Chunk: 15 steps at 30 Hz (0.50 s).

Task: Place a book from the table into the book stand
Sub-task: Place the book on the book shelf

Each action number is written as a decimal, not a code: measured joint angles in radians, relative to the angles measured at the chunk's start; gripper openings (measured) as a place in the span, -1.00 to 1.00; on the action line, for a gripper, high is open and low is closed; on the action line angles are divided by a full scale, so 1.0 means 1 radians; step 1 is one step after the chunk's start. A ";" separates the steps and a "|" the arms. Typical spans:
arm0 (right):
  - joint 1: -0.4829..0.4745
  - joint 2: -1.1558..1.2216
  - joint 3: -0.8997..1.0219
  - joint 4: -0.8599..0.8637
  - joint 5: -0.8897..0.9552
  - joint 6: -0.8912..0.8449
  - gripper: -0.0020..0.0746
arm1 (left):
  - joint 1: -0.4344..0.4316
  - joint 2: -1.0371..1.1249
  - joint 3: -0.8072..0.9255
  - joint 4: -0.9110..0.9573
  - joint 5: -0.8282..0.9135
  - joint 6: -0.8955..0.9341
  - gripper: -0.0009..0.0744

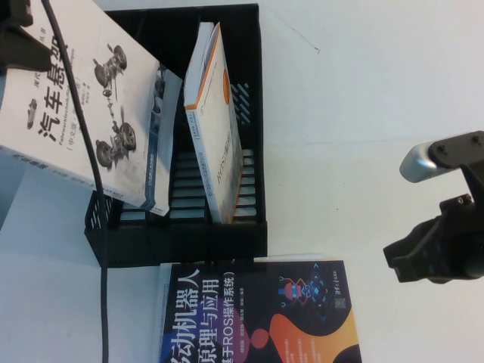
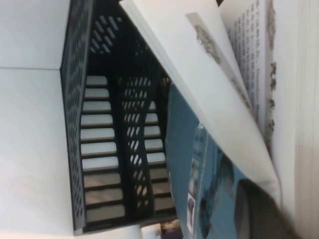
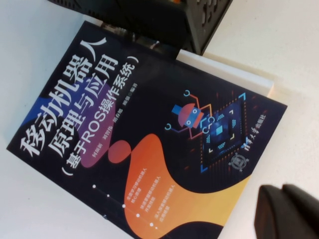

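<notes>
Book [image 1: 76, 106]: tilted over the stand's [image 1: 181, 234] left slot.
Left gripper [image 1: 19, 38]: top left at the book; grip unclear.
Right gripper [image 1: 435, 249]: right, parked; fingers unclear.

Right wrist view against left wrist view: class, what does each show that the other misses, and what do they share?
Only the right wrist view shows the black book flat on the table, and a dark piece of the right gripper. Only the left wrist view shows the book, tilted over the slots. Both show the book stand. The left gripper appears only in the high and left wrist views.
</notes>
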 joint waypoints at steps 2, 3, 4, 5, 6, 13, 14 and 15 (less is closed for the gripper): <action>0.000 0.000 0.000 0.000 0.000 0.000 -0.94 | -0.018 0.022 -0.002 0.008 -0.014 -0.007 -0.66; 0.000 0.000 0.000 0.000 0.000 0.000 -0.94 | -0.025 0.033 -0.004 0.009 -0.017 -0.009 -0.66; 0.000 0.000 0.000 0.000 0.000 0.000 -0.94 | -0.033 0.044 -0.004 0.009 -0.021 -0.013 -0.66; 0.000 0.000 0.000 0.000 0.000 0.000 -0.94 | -0.041 0.055 -0.004 0.009 -0.027 -0.016 -0.66; 0.000 0.000 0.000 0.000 0.000 0.000 -0.94 | -0.048 0.064 -0.004 0.009 -0.030 -0.017 -0.66; 0.000 0.000 0.000 0.000 0.000 0.000 -0.94 | -0.089 0.111 -0.008 0.018 -0.085 -0.023 -0.66; 0.000 0.000 0.000 0.000 0.000 0.000 -0.94 | -0.093 0.115 -0.008 0.024 -0.094 -0.026 -0.66; 0.000 0.000 0.000 0.000 0.000 0.000 -0.94 | -0.098 0.117 -0.008 0.028 -0.101 -0.030 -0.66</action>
